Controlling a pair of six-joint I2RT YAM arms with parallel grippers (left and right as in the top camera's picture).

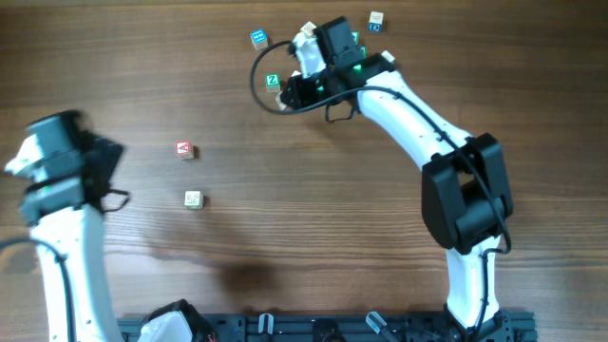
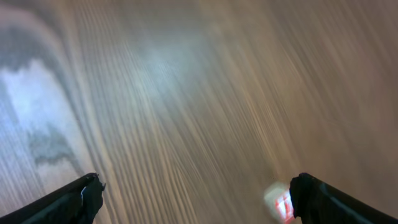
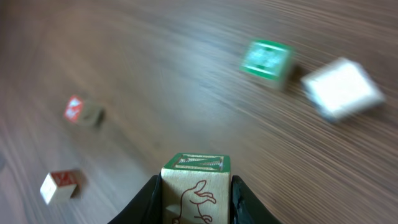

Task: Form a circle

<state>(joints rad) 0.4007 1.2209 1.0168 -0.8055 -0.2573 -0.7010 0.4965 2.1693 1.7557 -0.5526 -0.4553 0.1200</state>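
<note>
Woodgrain table (image 1: 304, 237), seemingly laminate; red-printed cube (image 1: 183, 149)

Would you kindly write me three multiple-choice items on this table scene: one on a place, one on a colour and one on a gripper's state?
1. In the overhead view, the red cube lies:
A) stacked on another cube
B) left of centre, apart from the pale cube
C) inside a gripper

2. The rabbit cube in the right gripper has a top face printed in:
A) green
B) blue
C) red

3. The left gripper is:
A) shut on a cube
B) open, holding nothing
C) out of every view

Answers: B, a clear gap separates the two cubes; A, the right wrist view shows green print on top; B, its jaws stand wide apart with nothing between them.
</note>
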